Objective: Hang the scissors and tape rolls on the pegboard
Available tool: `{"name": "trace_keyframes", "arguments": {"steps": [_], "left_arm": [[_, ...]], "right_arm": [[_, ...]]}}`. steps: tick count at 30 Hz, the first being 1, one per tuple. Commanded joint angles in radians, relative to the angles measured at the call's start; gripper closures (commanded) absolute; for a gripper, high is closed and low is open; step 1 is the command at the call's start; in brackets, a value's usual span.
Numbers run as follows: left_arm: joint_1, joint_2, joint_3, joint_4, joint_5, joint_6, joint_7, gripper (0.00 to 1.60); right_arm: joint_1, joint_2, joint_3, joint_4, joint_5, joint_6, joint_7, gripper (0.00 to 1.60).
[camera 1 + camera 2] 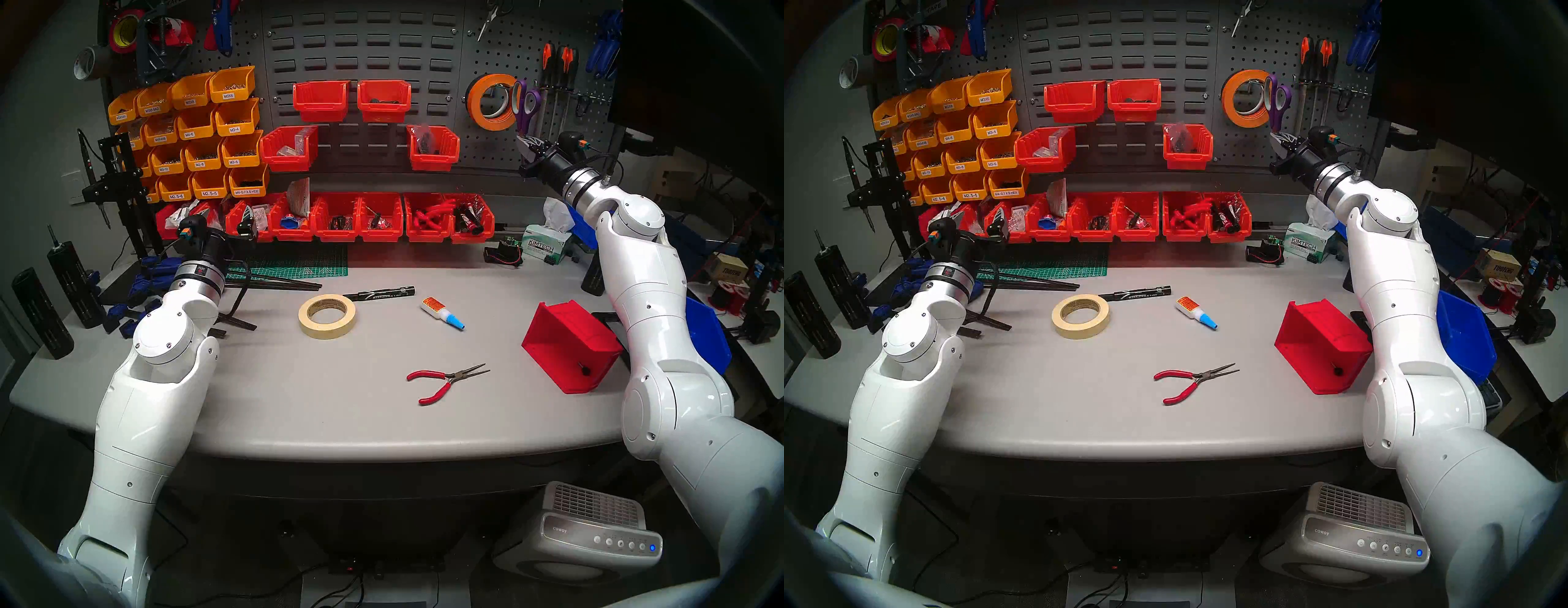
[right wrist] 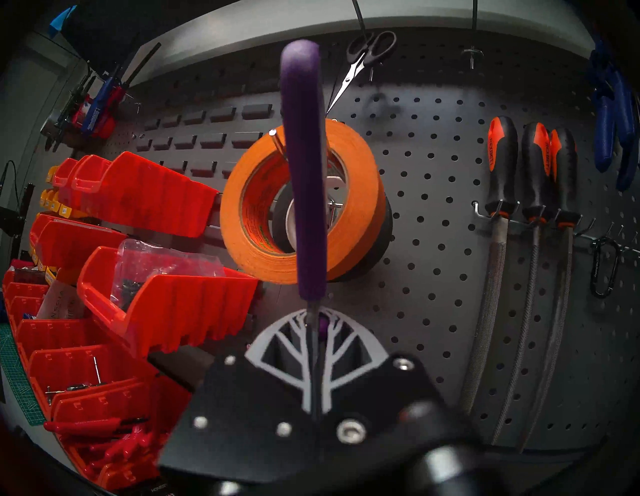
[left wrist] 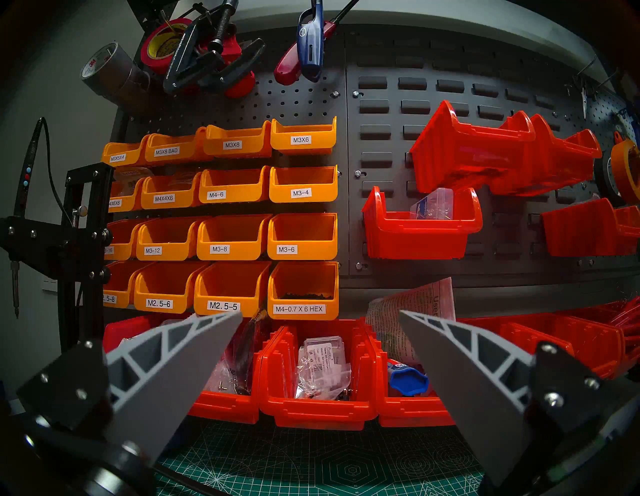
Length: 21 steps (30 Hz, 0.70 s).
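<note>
Gripping the scissors [image 2: 304,173] by the blades, right hand [image 2: 316,332] holds handles before orange tape roll [image 2: 360,194].

Purple-handled scissors [image 2: 304,173] clamped upright in the right gripper [image 2: 317,332] — just before the orange tape roll [image 2: 301,201] on the pegboard [image 2: 433,207].

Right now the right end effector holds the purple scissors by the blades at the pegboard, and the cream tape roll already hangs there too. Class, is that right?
Not quite. The cream tape roll lies on the table, as the head view shows. The right end effector does hold the purple scissors at the pegboard.
</note>
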Motion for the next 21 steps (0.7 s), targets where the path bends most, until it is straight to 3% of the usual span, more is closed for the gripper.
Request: {"name": "trace_keyframes", "arguments": {"steps": [1, 13, 21], "left_arm": [[-0.030, 0.002, -0.013, -0.029, -0.002, -0.012, 0.002, 0.00], [-0.030, 0.002, -0.013, -0.029, -0.002, -0.012, 0.002, 0.00], [-0.030, 0.002, -0.013, -0.029, -0.002, -0.012, 0.002, 0.00]], "right_arm": [[0.064, -0.016, 0.000, -0.026, -0.004, -0.017, -0.023, 1.60], [0.071, -0.027, -0.003, -0.027, -0.014, -0.020, -0.013, 1.60], [0.058, -0.025, 0.003, -0.056, 0.017, -0.003, 0.055, 1.60]]}}
